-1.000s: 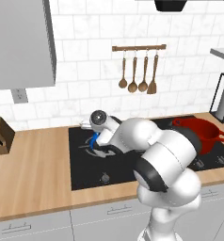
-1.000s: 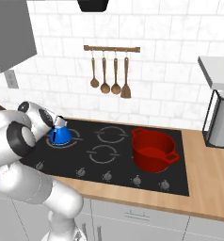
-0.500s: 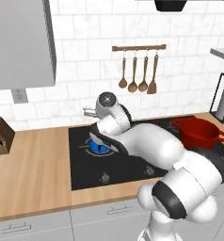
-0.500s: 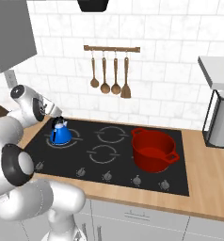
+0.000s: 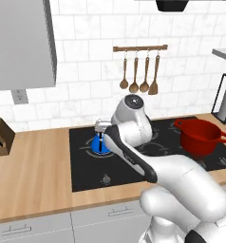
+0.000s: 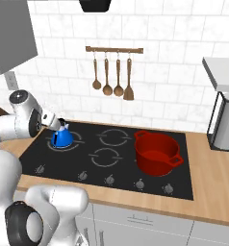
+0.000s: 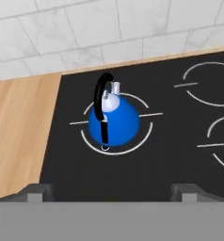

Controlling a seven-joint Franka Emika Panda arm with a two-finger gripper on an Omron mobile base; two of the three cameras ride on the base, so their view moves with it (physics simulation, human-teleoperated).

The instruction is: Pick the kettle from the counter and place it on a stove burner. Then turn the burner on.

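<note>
Kettle [image 7: 113,121] upright on burner [image 7: 147,136], gripper [image 7: 111,190] spread, empty, at 6 o'clock; next, knob [image 5: 106,178] at cooktop's front edge: approach squarely, pinch, turn.

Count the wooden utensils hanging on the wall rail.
4. They hang side by side from the rail on the tiled wall above the cooktop: utensil one, utensil two, utensil three, and the flat spatula rightmost. None looks hidden.
</note>
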